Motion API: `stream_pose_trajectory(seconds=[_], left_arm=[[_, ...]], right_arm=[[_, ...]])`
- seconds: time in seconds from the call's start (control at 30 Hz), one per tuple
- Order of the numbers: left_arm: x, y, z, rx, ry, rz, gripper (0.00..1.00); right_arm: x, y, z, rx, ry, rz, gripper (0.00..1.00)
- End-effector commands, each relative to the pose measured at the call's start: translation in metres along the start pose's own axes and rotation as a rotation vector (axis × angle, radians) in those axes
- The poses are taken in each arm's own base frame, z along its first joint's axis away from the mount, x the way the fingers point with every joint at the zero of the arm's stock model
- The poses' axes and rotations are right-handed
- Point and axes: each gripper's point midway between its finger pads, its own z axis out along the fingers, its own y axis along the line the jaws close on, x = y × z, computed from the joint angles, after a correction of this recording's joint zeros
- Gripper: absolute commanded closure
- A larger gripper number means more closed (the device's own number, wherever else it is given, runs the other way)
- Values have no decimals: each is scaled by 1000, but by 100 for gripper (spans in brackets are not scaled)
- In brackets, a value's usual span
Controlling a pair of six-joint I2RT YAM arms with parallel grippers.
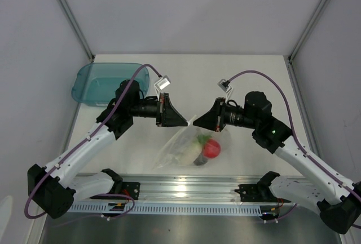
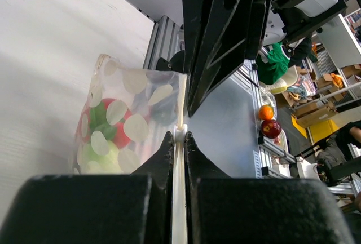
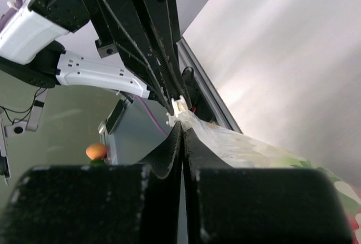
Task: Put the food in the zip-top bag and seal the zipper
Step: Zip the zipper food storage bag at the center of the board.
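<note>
White matte tabletop (image 1: 254, 75). Pale grey panel walls (image 1: 186, 7) on three sides, joined by metal corner posts (image 1: 68, 13). Slotted aluminium rail (image 1: 186, 186) along near edge.

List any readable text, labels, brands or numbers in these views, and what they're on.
None can be read in any view.
The zip-top bag carries only a pattern of white dots, no print.
The teal tray shows no marking.
The cardboard boxes in the background of the left wrist view are too small and blurred to tell if they bear text.
</note>
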Motion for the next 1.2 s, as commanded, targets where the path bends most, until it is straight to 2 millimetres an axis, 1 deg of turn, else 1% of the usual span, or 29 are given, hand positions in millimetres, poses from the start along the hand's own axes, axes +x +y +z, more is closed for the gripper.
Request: stream_pose_trajectory(seconds=[0.0, 0.2, 0.3, 0.43, 0.67, 0.97, 1.0, 1.17], left_arm=[[2, -9, -6, 14, 6, 35, 99], [5, -9, -7, 9, 13, 32, 99], [6, -8, -8, 4, 14, 37, 99], [10, -6, -8, -1, 21, 29, 100], [16, -3, -9, -12, 32, 24, 99], [19, -1, -9, -18, 37, 18, 99], [20, 1, -10, -24, 37, 16, 99], [25, 3, -11, -33, 39, 12, 99]], right_arm=[[-30, 7, -8, -7, -129, -38, 100], [-32, 2, -13, 16, -137, -25, 100], [-36, -2, -18, 37, -151, -21, 100], [-43, -6, -31, 61, -176, -14, 100], [-52, -10, -47, 74, -207, -16, 100], [-53, -15, -57, 92, -214, -13, 100], [-56, -17, -61, 102, -223, -14, 100], [-57, -21, -67, 118, -229, -10, 100]])
